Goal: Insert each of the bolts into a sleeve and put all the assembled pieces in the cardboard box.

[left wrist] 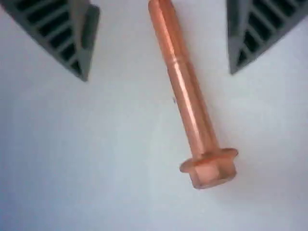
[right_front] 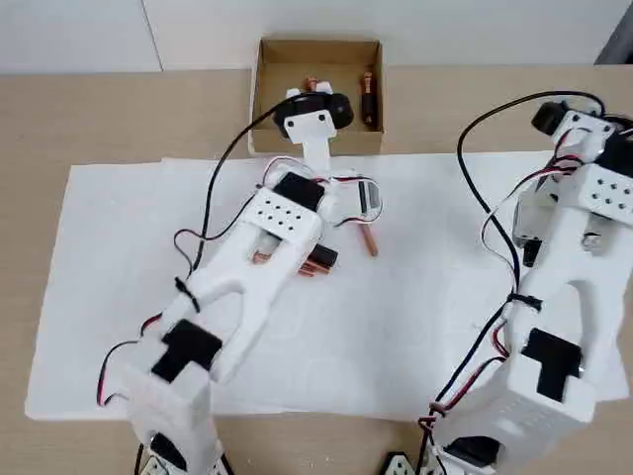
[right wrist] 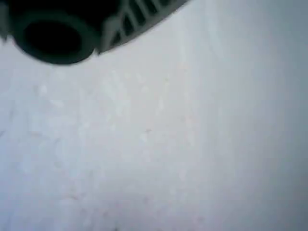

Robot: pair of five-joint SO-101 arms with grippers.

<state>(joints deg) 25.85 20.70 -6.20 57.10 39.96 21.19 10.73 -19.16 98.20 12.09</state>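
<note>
White sheet (right_front: 415,336) is spread flat. Right arm (right_front: 574,237) is held over its right edge; grip state can't be told. Cardboard box (right_front: 341,64) is placed beyond sheet w/ copper pcs (right_front: 368,96) inside. Left gripper (left wrist: 159,71) is opened wide, nothing held; bolt (left wrist: 192,115) is laid on sheet btwn its fingers (left wrist: 72,41).

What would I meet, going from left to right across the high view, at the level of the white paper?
left arm → loose bolt lying on the white paper → right arm. The cardboard box is left out: it spans the same stretch as the left arm and the bolt.
</note>
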